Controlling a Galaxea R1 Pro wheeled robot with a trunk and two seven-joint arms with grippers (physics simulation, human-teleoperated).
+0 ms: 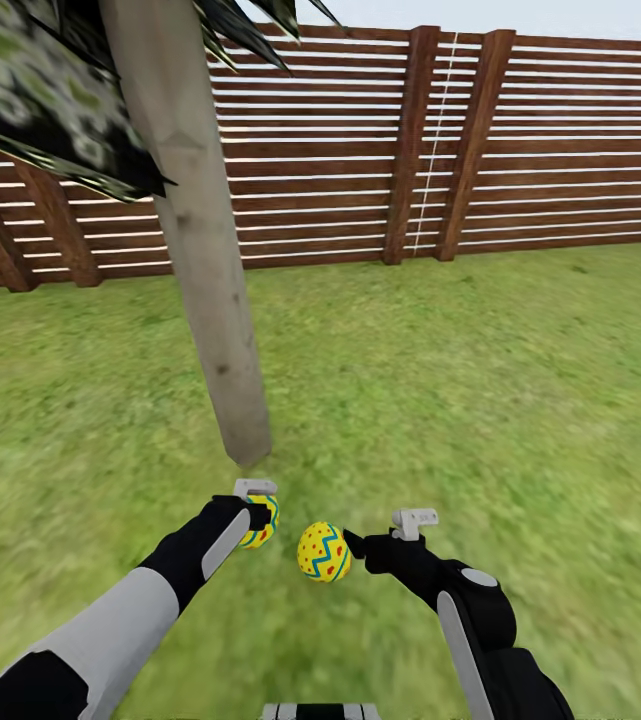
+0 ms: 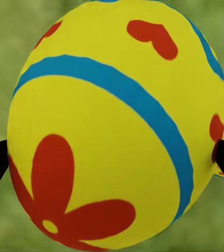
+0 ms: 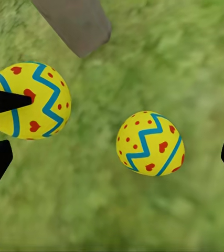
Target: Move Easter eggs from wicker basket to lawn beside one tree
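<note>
Near the foot of the tree (image 1: 200, 270) I have 2 eggs on view. My left gripper (image 1: 257, 512) is clamped on the flower egg (image 2: 112, 131), just above the lawn (image 1: 480, 380). The zigzag egg (image 1: 323, 552) lies loose between both arms, my right gripper (image 1: 385, 540) spread wide beside it. I judge 1 placed, 1 about to be. Whether the third egg is placed, I cannot tell.
</note>
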